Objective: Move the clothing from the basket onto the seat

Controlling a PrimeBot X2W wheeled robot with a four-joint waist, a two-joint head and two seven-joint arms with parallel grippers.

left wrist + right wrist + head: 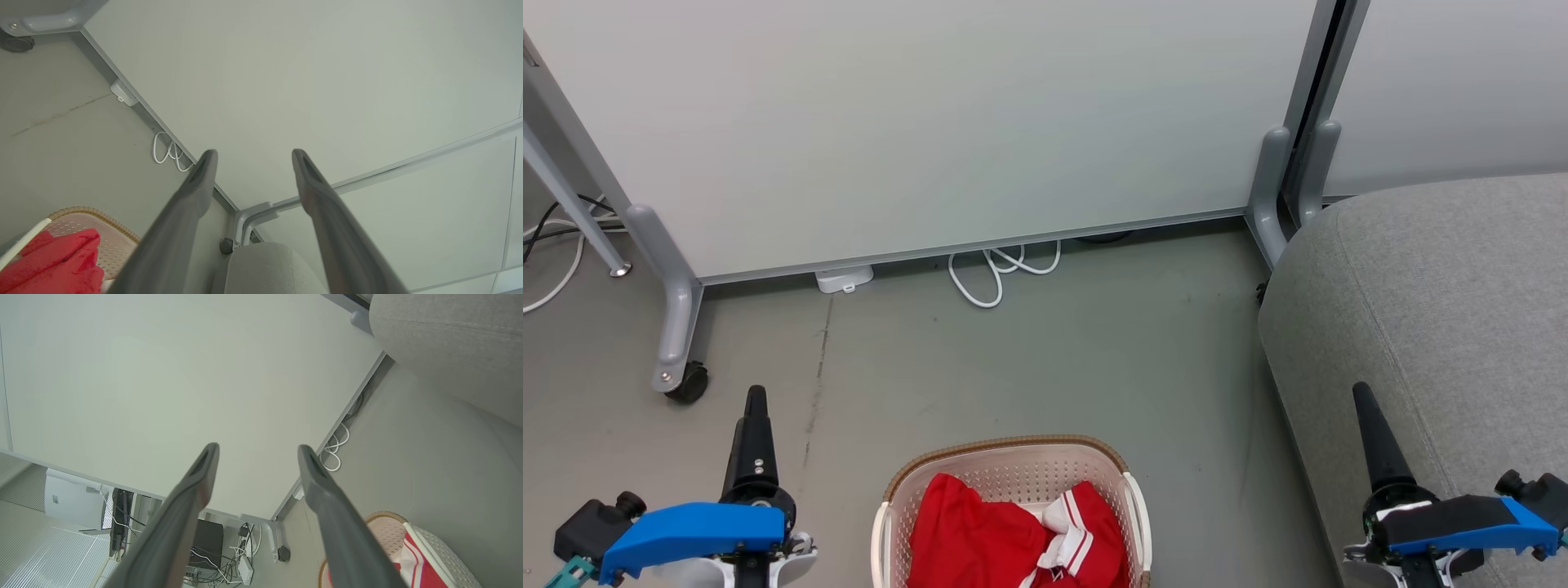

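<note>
Red clothing [1005, 539] with white striped trim lies bunched in the cream basket [1013, 465], which stands on the floor at the bottom centre of the head view. The grey seat [1445, 310] fills the right side. My left gripper [756, 400] hangs left of the basket, above the floor. My right gripper [1364, 396] hangs over the seat's near edge. In the left wrist view the left gripper [253, 157] is open and empty, with the clothing [57, 261] at lower left. The right wrist view has the right gripper [257, 453] open and empty too, the basket [388, 531] beside it.
A large white panel on a wheeled grey frame [674, 318] stands behind the basket. A white cable [996, 273] loops on the floor under it, beside a small white adapter [844, 278]. More cables and equipment [229, 547] lie beyond the panel.
</note>
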